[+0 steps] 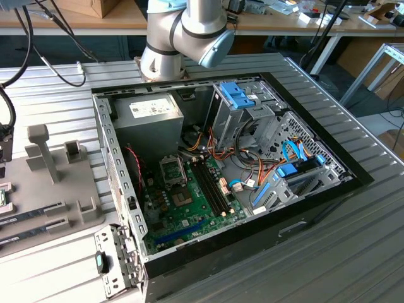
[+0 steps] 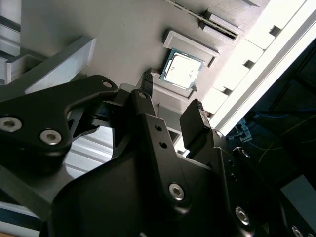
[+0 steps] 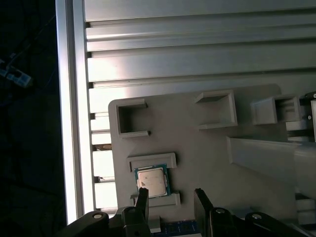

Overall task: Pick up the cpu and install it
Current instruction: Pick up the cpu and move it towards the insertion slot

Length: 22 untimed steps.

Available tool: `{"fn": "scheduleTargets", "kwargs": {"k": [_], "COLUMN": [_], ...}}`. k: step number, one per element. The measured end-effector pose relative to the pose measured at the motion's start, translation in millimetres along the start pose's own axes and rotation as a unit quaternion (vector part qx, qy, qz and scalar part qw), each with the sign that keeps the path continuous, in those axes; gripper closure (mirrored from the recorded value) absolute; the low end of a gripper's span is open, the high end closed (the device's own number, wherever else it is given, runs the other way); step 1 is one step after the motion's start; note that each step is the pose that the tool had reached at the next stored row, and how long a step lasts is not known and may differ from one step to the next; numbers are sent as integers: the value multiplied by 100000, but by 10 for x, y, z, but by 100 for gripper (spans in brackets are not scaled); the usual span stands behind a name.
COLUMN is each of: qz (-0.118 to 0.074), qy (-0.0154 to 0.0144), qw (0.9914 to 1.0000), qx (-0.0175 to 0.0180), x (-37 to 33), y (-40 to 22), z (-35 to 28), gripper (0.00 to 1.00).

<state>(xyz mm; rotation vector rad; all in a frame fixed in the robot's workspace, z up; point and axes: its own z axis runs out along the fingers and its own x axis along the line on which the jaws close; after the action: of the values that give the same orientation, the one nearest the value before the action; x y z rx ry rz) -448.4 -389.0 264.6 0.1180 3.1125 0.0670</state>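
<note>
We are at the pick-up: the cpu [image 3: 151,180] lies flat, metal plate up, in its pocket on the grey tray [image 3: 207,148], between two low walls [image 3: 153,160]. The tray sits on the slatted table [image 3: 197,59], on the exterior view's left of the open computer case [image 1: 110,158]. That puts the chip well apart from the socket [image 1: 172,169] on the board inside.

The gripper [image 3: 171,192] hangs above the tray with its fingers [image 2: 196,121] part open. The gap between them is barely broader than the chip, and it holds nothing. In both wrist views the chip sits to one side of that gap rather than in its middle. In the first wrist view one fingertip overlaps the chip's corner.

To do this step well, we judge that the gap must be centred over the chip before the gripper goes any lower. The walls close off two sides, so the fingers should meet the two free edges, squared to them. As we read it, they already close along that line.

The chip is thin and flat, so we would go low, close gently on the green edges and keep the pads level. A skewed grip could tip it or jam it against a wall. The lift should go straight up, clear of both walls.
</note>
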Motion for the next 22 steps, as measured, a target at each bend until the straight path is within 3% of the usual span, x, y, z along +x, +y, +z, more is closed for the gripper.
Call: {"fn": "scheduleTargets", "kwargs": {"k": [7,9,22], "qz": [-1,1,-1], "qy": [-1,0,2], "qw": [100000,100000,100000], "qx": [-1,1,1], "x": [0,2,3], "y": [-1,-2,-4], "z": [16,56,87], "gripper": [51,51,51]}}
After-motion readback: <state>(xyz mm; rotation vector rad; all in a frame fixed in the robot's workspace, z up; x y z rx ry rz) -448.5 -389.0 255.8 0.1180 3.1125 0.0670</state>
